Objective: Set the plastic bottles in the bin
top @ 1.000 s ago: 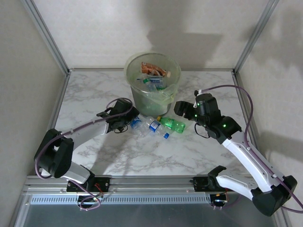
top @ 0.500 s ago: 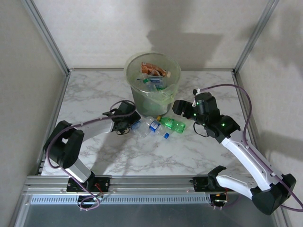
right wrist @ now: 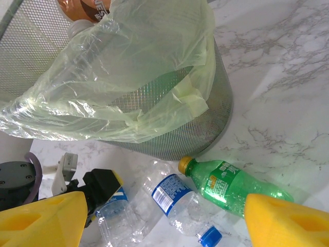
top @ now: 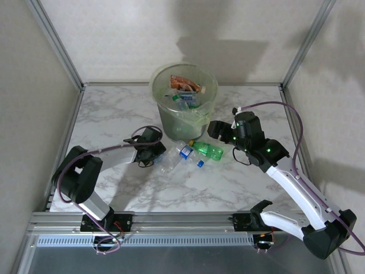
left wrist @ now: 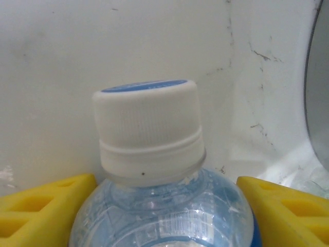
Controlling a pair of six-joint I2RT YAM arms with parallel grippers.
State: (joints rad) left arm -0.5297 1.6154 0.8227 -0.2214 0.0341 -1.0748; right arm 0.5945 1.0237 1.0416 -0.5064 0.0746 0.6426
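Beside the bin (top: pixel 171 123), straddling the white-capped bottle (left wrist: pixel 154 206) lengthwise with the left end effector (top: pixel 155 154), cap pointing away (clamped or not, cannot tell).

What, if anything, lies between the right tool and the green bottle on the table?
Nothing visible does. The right tool hangs open above the green bottle, which lies bare on the marble table; the clear blue-labelled bottle lies beside it, not over it.
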